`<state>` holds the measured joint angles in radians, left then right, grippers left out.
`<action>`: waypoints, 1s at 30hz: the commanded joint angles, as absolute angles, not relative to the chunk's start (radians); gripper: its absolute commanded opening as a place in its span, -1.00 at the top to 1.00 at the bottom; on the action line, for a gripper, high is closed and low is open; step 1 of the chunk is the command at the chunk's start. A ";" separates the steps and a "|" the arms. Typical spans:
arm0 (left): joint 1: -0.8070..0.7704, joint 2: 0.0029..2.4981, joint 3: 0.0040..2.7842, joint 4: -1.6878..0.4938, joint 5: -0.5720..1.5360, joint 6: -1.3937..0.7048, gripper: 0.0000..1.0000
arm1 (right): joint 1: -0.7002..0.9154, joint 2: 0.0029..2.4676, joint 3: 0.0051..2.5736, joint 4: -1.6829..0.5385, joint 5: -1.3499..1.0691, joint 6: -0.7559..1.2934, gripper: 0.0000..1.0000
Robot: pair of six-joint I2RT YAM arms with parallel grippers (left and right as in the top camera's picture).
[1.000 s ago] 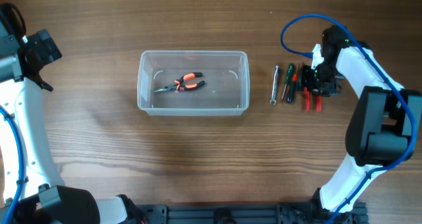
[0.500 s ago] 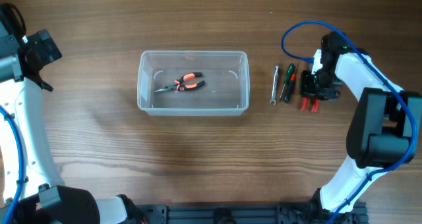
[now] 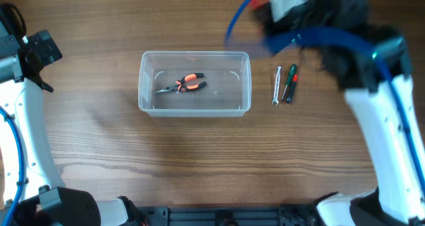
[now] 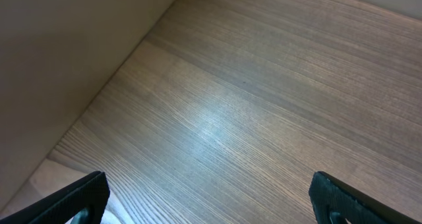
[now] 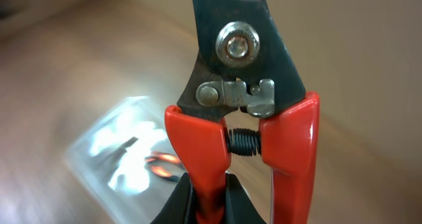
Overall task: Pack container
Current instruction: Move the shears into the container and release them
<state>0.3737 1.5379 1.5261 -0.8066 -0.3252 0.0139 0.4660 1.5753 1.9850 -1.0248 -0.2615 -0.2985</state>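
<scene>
The clear plastic container (image 3: 194, 83) stands at mid-table with orange-handled pliers (image 3: 183, 84) lying in it. In the right wrist view my right gripper (image 5: 210, 196) is shut on one handle of red-handled cutters (image 5: 245, 112), which point away from the camera with the blurred container (image 5: 125, 148) below and to the left. In the overhead view the right arm (image 3: 332, 33) is raised and blurred at the top right. My left gripper (image 4: 208, 197) hangs open over bare wood at the far left, with nothing between its fingers.
A small wrench (image 3: 277, 85) and a green-handled screwdriver (image 3: 289, 83) lie side by side right of the container. The left arm (image 3: 26, 113) stands along the table's left edge.
My right gripper has shut on the red-handled cutters and lifted them off the table beside the screwdriver. The right arm has risen and swung leftward, now blurred. The left arm has not moved.
</scene>
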 commanded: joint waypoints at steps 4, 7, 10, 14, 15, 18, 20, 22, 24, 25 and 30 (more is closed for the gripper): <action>0.378 1.545 1.534 -0.804 -0.334 0.015 -0.99 | 0.667 1.813 1.871 -1.039 -0.316 -0.846 0.91; 0.378 1.545 1.534 -0.804 -0.334 0.015 -1.00 | 0.662 1.996 1.854 -1.042 -0.315 -0.968 0.92; 0.378 1.545 1.534 -0.804 -0.334 0.015 -1.00 | 0.663 2.118 1.854 -1.040 -0.316 -1.028 0.91; 0.378 1.545 1.534 -0.804 -0.334 0.015 -1.00 | 0.664 2.236 1.854 -1.044 -0.316 -1.040 0.91; 0.378 1.545 1.534 -0.804 -0.334 0.015 -0.99 | 0.664 2.253 1.854 -1.043 -0.316 -1.040 0.91; 0.378 1.545 1.534 -0.804 -0.334 0.015 -1.00 | 0.665 2.272 1.854 -1.027 -0.378 -1.048 0.91; 0.378 1.545 1.534 -0.804 -0.334 0.015 -0.99 | 0.665 2.272 1.854 -0.999 -0.426 -1.048 0.91; 0.378 1.545 1.534 -0.804 -0.334 0.015 -0.99 | 0.665 2.272 1.854 -0.978 -0.427 -1.043 0.75; 0.378 1.545 1.534 -0.804 -0.334 0.015 -1.00 | 0.665 2.268 1.860 -0.962 -0.406 -0.974 0.30; 0.378 1.545 1.534 -0.804 -0.334 0.015 -1.00 | 0.665 2.259 1.873 -0.962 -0.381 -0.906 0.24; 0.378 1.545 1.534 -0.804 -0.334 0.015 -0.99 | 0.658 2.146 1.991 -1.052 -0.158 -0.782 0.08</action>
